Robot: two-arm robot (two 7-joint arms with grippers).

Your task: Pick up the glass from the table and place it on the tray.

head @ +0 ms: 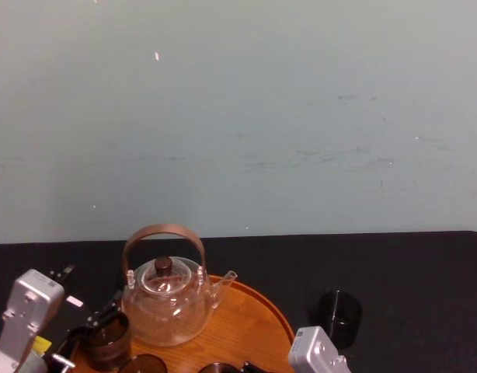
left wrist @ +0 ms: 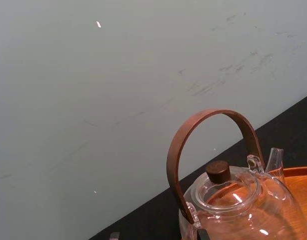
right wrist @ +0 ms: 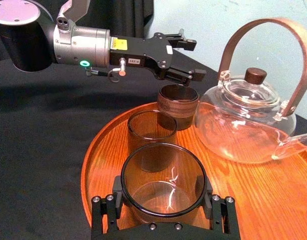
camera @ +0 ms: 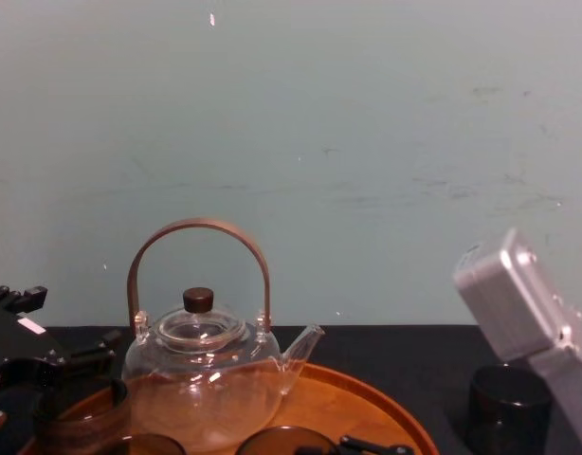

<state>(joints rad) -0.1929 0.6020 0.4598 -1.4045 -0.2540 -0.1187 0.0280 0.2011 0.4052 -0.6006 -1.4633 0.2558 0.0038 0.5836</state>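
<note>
A smoky-brown glass (right wrist: pixel 162 165) stands between the fingers of my right gripper (right wrist: pixel 162 192), low over the near part of the round orange-brown tray (right wrist: pixel 96 165); the pads press its sides. A second glass (right wrist: pixel 151 131) sits on the tray just behind it. A third, darker glass (right wrist: pixel 178 106) stands by the teapot, and my left gripper (right wrist: pixel 196 59) hovers open right over it. In the head view another dark glass (head: pixel 339 317) stands on the black table to the right of the tray (head: pixel 258 315).
A clear glass teapot (head: pixel 165 303) with an arched wooden handle takes up the tray's far middle. My right arm's grey wrist housing (head: pixel 316 353) sits between the tray and the glass on the table. A pale wall rises behind the table.
</note>
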